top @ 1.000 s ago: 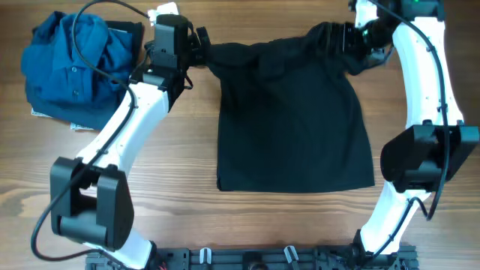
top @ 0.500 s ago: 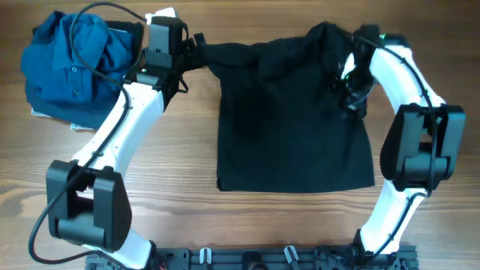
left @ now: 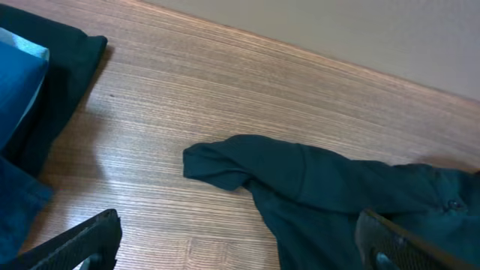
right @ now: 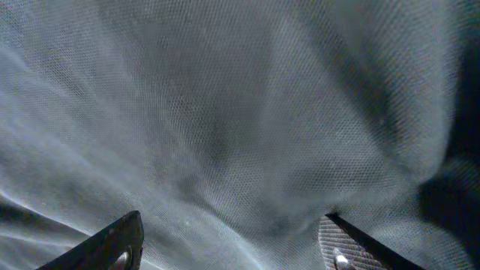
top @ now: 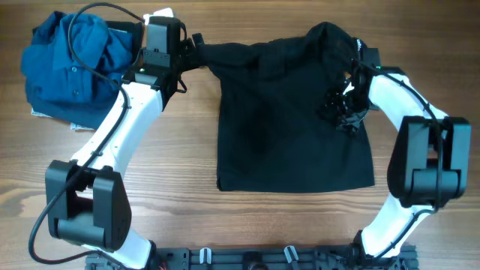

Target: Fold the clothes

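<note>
The right gripper sits low over the black shirt, near its right edge at centre right of the overhead view. In the wrist view its fingers stand apart and cloth fills the picture between them, so it is open and close to the fabric, with no grip that I can see. It is probably placed there to pinch up that side for a fold.

The left gripper, at top centre-left, is spread wide and holds nothing. It hangs by the left sleeve, which trails loose on the wooden table, a likely spot for taking the sleeve inward.

The shirt's body lies flat in the middle of the frame, hem toward the bottom, while its top right corner is bunched. No logo or lettering shows. The blue shirt is heaped at the upper left, seemingly set aside from the work.

Counted: one black shirt, one blue shirt, two arms, two grippers, each showing two fingers
</note>
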{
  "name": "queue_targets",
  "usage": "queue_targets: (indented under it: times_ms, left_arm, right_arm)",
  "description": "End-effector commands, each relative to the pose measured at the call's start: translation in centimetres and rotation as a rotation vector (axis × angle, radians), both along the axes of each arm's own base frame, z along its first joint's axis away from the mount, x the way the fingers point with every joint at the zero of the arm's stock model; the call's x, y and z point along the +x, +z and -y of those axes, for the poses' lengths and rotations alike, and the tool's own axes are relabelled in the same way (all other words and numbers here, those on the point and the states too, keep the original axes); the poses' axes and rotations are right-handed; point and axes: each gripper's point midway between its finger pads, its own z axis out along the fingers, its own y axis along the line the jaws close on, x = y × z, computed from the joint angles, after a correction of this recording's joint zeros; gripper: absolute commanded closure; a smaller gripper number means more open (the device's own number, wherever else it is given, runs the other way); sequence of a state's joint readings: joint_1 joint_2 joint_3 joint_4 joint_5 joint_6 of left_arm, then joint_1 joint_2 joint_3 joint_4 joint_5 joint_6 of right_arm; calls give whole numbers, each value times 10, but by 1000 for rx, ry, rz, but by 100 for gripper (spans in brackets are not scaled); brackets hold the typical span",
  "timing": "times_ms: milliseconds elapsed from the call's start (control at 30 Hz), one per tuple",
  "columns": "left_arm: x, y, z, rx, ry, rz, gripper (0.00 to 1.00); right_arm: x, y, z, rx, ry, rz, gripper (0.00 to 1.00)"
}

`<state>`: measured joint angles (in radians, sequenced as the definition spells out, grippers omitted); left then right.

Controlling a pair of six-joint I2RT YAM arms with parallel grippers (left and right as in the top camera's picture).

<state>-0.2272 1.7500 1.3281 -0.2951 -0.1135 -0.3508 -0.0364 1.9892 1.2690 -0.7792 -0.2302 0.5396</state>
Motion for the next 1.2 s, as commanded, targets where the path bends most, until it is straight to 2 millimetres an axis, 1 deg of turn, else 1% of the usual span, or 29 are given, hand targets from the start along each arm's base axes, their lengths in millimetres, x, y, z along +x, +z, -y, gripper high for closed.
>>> queue_targets:
  times_ms: [0,100,233,267,333,367,400,467,500,533,600,667,733,767,800,900,1000,1033,1067,1167]
  left_arm:
    - [0,8,2,-11,-17,14,0]
    - [0,8,7,-25,-34,10,0]
    - [-1,8,8,-28,-40,7,0]
    - [-1,8,8,-28,-40,8,0]
    - [-1,8,8,-28,-40,8,0]
    - [-1,8,8,-28,-39,8,0]
    - [-1,8,9,-29,-41,7,0]
    - [-2,8,12,-34,-50,6,0]
    - [-2,7,15,-41,-61,5,0]
    - [-2,7,20,-54,-79,4,0]
    - [-2,5,28,-72,-108,3,0]
    - [-2,2,37,-70,-149,3,0]
    - [-3,-1,55,-44,-266,15,1]
    - [-3,-3,63,-32,-317,21,1]
    - [-4,-6,76,-10,-403,36,1]
    - [-3,-15,104,57,-561,86,1]
    - [1,-20,124,114,-641,145,1]
    - [3,-23,131,125,-660,162,3]
    - [5,-25,137,125,-667,173,4]
    - [11,-40,153,121,-689,186,5]
  right_arm:
    - [-26,-66,57,-140,-83,-114,23]
    - [-22,-66,85,-140,-156,-85,23]
    - [-14,-66,122,-145,-211,-22,22]
    - [-8,-64,139,-140,-247,21,22]
    - [0,-62,150,-123,-256,75,22]
    - [7,-60,157,-119,-258,116,22]
    - [21,-56,169,-141,-253,190,22]
    - [34,-51,177,-163,-245,250,22]
    - [45,-47,183,-182,-232,302,22]
    - [56,-40,189,-201,-224,351,19]
    - [72,-28,191,-205,-168,419,16]
    - [85,-15,187,-173,-115,462,10]
    - [94,0,182,-133,-100,475,5]
    - [98,13,178,-101,-92,482,3]
    - [100,22,176,-85,-88,488,1]
    - [104,62,168,-43,-72,515,0]
    - [104,107,153,-1,6,582,0]
    - [103,117,150,1,26,599,1]
    - [100,132,145,4,49,621,0]
    - [87,161,134,-3,73,641,0]
